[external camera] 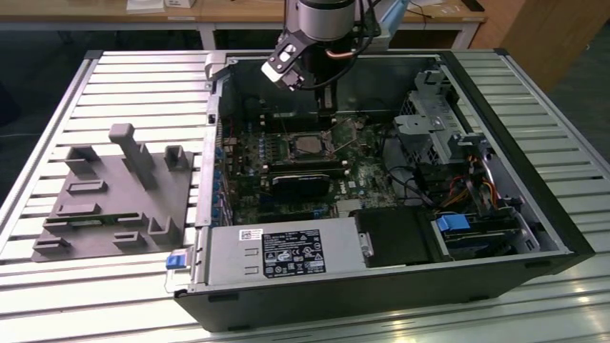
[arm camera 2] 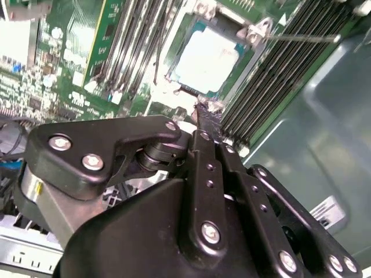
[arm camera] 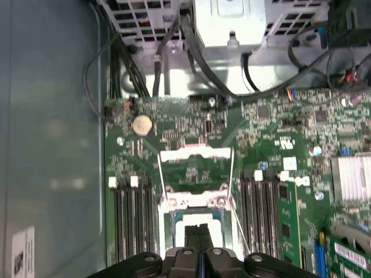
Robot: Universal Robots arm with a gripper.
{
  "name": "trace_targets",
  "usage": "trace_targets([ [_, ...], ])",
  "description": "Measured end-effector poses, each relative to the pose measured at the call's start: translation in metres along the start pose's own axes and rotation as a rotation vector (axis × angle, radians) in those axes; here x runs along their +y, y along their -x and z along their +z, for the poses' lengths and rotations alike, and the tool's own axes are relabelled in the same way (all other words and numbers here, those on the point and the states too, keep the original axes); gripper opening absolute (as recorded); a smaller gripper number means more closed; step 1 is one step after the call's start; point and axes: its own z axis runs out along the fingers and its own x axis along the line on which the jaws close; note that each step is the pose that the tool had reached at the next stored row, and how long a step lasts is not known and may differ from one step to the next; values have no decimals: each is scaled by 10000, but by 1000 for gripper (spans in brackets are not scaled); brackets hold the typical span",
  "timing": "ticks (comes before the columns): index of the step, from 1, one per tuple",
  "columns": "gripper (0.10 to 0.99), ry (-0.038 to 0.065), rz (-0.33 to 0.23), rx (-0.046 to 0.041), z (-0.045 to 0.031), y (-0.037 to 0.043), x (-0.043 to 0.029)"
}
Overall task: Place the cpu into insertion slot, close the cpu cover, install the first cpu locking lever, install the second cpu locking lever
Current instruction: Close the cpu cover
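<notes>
One arm only: gripper (arm camera 2: 207,116) hangs just above the insertion slot (arm camera 2: 186,88) edge, jaws together and empty, likely because the cpu (arm camera 2: 207,58) already lies seated there between the memory slots (arm camera: 130,220), while the cpu cover (arm camera: 194,154) looks still raised.

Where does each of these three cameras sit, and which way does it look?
Exterior view: off the arm, high up, looking down into the open computer case on a slatted table; the arm reaches in.
First wrist view: on the arm, looking over the gripper at the motherboard.
Second wrist view: on the arm, looking along the gripper at the cpu.
Shared: both wrist views show the gripper and the memory slots.
</notes>
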Motion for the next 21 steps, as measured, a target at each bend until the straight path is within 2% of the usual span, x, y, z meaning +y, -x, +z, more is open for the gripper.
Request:
trace_targets([
  [6, 106, 0, 2, -1, 17, -13, 189],
  [21, 106, -1, 4, 0, 66, -54, 724],
])
